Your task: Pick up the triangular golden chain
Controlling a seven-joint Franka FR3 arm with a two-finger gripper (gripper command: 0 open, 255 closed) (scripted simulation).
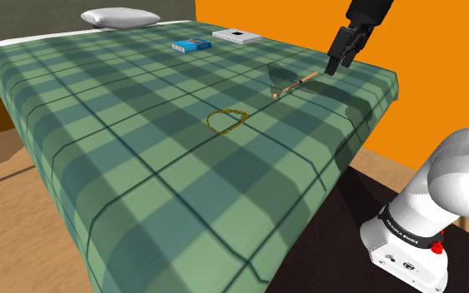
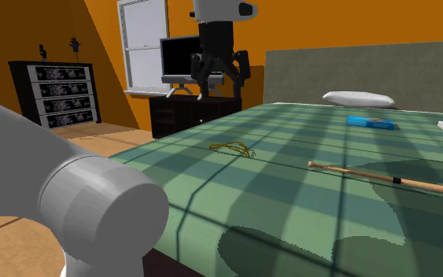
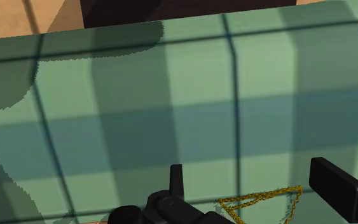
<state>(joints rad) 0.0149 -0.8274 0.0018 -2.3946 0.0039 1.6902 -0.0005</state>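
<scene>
Chain (image 1: 226, 121) on bed (image 1: 141, 191); stick (image 1: 295, 84) right of it (shoulder view); box (image 1: 191, 45), book (image 1: 237, 36), pillow (image 1: 121, 17) behind.

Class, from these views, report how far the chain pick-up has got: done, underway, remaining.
Done: nothing lifted; the golden chain lies flat on the checked bed. In hand: the gripper hangs open above the bed, the chain showing between its fingers in the wrist view. Left: descend, close, lift.
</scene>
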